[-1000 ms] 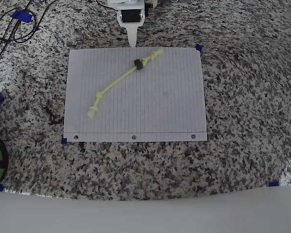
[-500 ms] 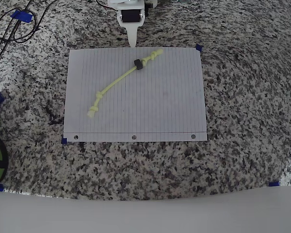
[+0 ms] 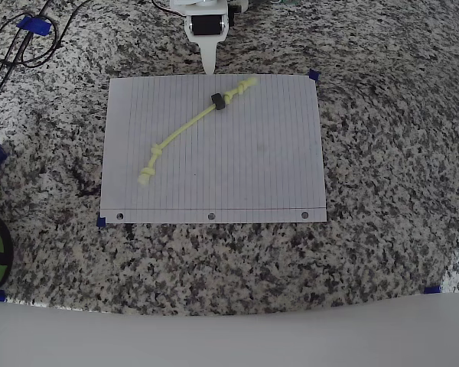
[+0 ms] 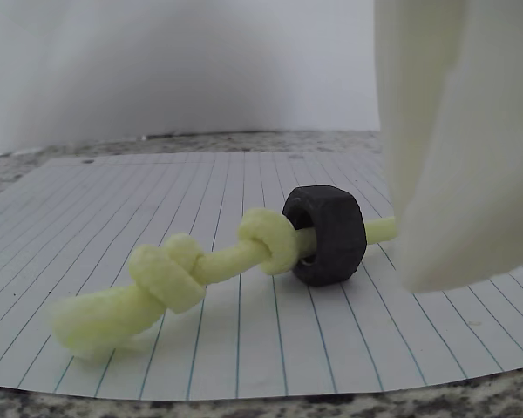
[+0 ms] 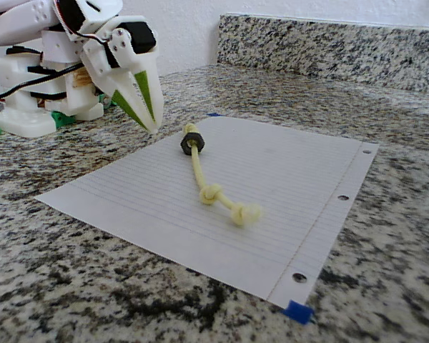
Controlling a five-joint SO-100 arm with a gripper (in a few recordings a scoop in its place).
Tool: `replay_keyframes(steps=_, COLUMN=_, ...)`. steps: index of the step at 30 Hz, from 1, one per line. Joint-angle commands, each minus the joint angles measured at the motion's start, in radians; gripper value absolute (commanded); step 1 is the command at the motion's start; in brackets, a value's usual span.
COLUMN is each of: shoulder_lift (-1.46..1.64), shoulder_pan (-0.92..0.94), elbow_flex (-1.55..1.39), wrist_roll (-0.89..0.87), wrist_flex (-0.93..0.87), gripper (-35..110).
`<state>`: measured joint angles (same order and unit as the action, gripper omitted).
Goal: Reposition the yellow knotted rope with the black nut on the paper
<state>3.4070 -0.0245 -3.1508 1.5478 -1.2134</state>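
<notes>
Overhead view, item one: the paper (image 3: 245,168) lies flat at centre frame on the granite counter (image 3: 382,252), punched holes along its lower edge, blue tape tabs (image 3: 314,75) at some of its corners. Item two: the yellow knotted rope (image 3: 185,131) runs diagonally from the sheet's left-middle up to its top edge, wholly on the paper, with the black nut (image 3: 218,102) threaded near the upper knotted end. Item three: the gripper (image 3: 208,61), at top centre, tip just above the sheet's upper edge and near the nut — apart from it, not touching.

Fingers: in the fixed view the gripper (image 5: 144,107) has its two prongs drawn nearly together to a point, holding nothing.

Risks, as I judge them from my station:
- The jaws need opening before descent; coming down as they are could shove the nut and drag the rope off the top edge.
- The rope is soft and thin — a shallow pinch may slip along it and stop only at the nut or a knot.
- A low tip could catch the paper and wrinkle or shift it against the tape.
- In the wrist view a finger (image 4: 453,139) hides the rope beyond the nut, so alignment there is partly blind.
</notes>
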Motion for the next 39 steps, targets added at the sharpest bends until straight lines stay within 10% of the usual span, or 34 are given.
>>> replay_keyframes(steps=1, shoulder_lift=0.003, shoulder_pan=-0.008, elbow_flex=0.000, wrist_roll=0.002, wrist_flex=-0.005, gripper=0)
replay_keyframes(steps=39, shoulder_lift=-0.023, shoulder_pan=-0.018, elbow_flex=0.132, wrist_roll=-0.002, wrist_flex=0.083, gripper=0)
